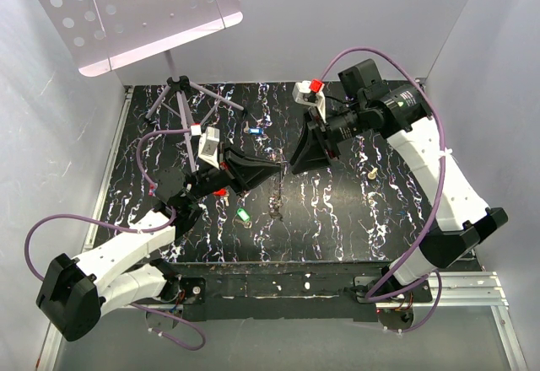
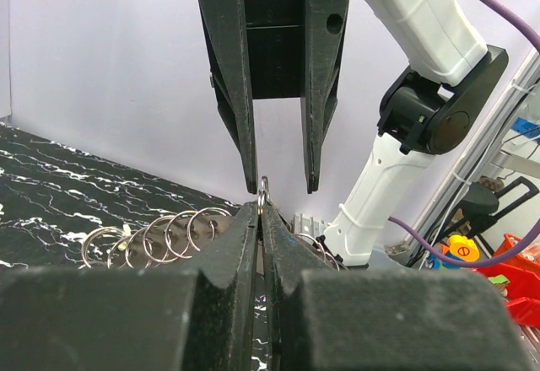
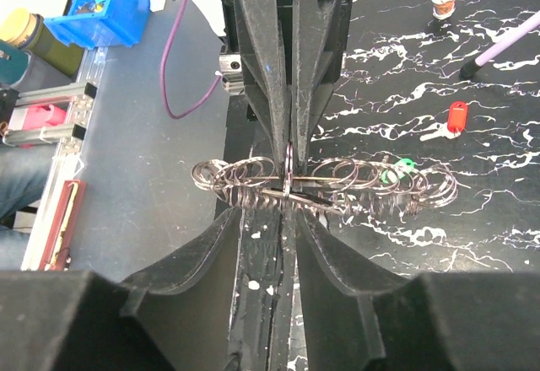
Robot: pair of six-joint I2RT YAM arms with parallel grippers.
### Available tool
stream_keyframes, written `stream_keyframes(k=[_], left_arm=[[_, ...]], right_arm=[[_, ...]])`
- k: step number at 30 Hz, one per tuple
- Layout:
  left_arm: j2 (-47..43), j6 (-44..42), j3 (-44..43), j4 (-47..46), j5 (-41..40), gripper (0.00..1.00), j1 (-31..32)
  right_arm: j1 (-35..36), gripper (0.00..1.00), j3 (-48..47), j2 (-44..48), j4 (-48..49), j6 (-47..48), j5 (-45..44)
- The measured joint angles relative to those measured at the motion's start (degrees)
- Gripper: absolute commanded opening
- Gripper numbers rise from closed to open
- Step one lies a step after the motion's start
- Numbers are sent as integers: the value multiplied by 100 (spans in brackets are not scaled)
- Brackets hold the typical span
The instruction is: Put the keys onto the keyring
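The keyring (image 3: pixel 337 187) is no single hoop - it shows as a row of thin, silvery wire loops overlapping one another like a stretched coil, hanging well above the black, white-veined surface (image 1: pixel 337 219). The row runs out to both sides of the left end effector (image 2: pixel 259 207). Its two fingers are pressed together, clamped on one loop that stands on edge, with the top of that loop poking out just above the tips.

The right end effector (image 2: pixel 281 187) faces it tip to tip from the opposite side. Its fingers (image 2: pixel 240 93) stand apart, and the pinched loop sits in the gap between them, nearer one finger than the other; whether it touches that finger I cannot tell.

A green key (image 3: pixel 396 169) lies below one end of the row, off to the side of both end effectors, and a red key (image 3: pixel 456 118) lies on the surface beyond it - apart from the loops.
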State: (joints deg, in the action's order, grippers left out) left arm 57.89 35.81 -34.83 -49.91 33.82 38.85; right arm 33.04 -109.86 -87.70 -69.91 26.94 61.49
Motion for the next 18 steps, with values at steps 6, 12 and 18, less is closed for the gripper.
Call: stream_keyframes(k=[6, 12, 18], left_arm=[[-2, -9, -2, 59, -20, 0, 2], [-2, -20, -2, 131, -20, 0, 28], [-2, -24, -2, 192, -24, 0, 28]], right_arm=[[44, 26, -9, -17, 114, -144, -9], [83, 20, -20, -76, 155, -232, -52], [103, 2, -20, -103, 229, -304, -144]])
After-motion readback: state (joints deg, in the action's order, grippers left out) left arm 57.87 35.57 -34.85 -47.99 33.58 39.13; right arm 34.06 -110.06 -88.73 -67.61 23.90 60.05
